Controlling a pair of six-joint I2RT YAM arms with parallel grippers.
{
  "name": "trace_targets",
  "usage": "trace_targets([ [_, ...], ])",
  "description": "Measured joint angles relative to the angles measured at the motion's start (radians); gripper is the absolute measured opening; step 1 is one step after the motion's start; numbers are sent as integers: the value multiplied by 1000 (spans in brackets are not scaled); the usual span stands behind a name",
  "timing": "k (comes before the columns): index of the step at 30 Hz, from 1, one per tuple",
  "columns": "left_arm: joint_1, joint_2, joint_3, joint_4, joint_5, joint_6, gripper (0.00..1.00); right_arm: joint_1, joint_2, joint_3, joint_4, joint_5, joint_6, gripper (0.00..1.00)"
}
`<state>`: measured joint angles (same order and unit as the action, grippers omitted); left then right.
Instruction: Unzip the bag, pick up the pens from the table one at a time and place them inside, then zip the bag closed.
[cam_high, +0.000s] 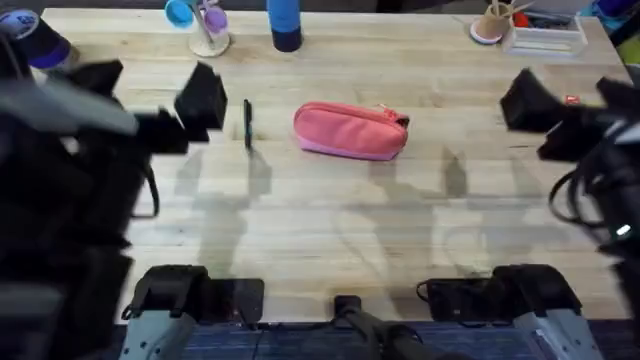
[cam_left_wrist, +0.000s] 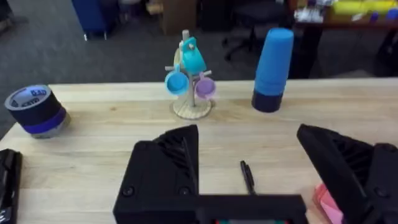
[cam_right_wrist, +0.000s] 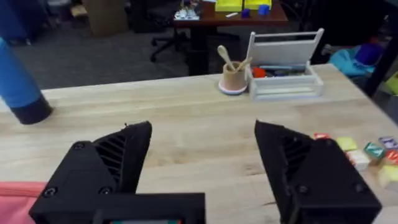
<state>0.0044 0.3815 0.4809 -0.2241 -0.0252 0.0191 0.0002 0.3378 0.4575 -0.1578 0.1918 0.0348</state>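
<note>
On the left, the left arm rises large and dark close under the overhead camera, its left gripper (cam_high: 203, 98) held out over the wooden surface (cam_high: 330, 230) just left of a single pen (cam_high: 248, 124). The wrist view shows the left fingers (cam_left_wrist: 165, 168) spread wide apart, holding nothing, with the pen (cam_left_wrist: 248, 177) lying on the bare wood between them. Just right of the pen, near the middle of the surface, lies the coral-pink bag (cam_high: 351, 131), lengthwise, its zipper pull at the right end; whether the zip is open I cannot tell. Well to the right, the right arm reaches in from the edge, its right gripper (cam_high: 530, 100) over bare planks, its fingers (cam_right_wrist: 115, 158) likewise spread and empty. A corner of the bag (cam_right_wrist: 18, 202) shows beside them.
</note>
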Motion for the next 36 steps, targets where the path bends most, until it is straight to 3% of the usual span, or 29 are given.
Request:
trace_targets([
  [3,0,159,138,-69,-1,0,993,-1,153,140,-66,3,-22,996],
  [4,0,305,274,-152,1,0,993,-2,303,282,-153,-2,-36,996],
  [6,0,401,369,-221,9,0,993,-2,394,371,-210,-15,-40,996],
  [15,0,699,703,-513,49,0,993,-2,707,676,-438,-94,-43,995],
  [20,0,753,759,-572,60,0,993,-2,765,712,-466,-118,-43,996],
  [30,0,757,763,-585,71,18,993,-2,766,713,-470,-133,-46,995],
  [33,0,757,763,-588,117,97,993,-2,766,713,-470,-133,-47,995],
  [36,0,757,764,-600,200,240,993,-2,766,714,-469,-133,-47,995],
])
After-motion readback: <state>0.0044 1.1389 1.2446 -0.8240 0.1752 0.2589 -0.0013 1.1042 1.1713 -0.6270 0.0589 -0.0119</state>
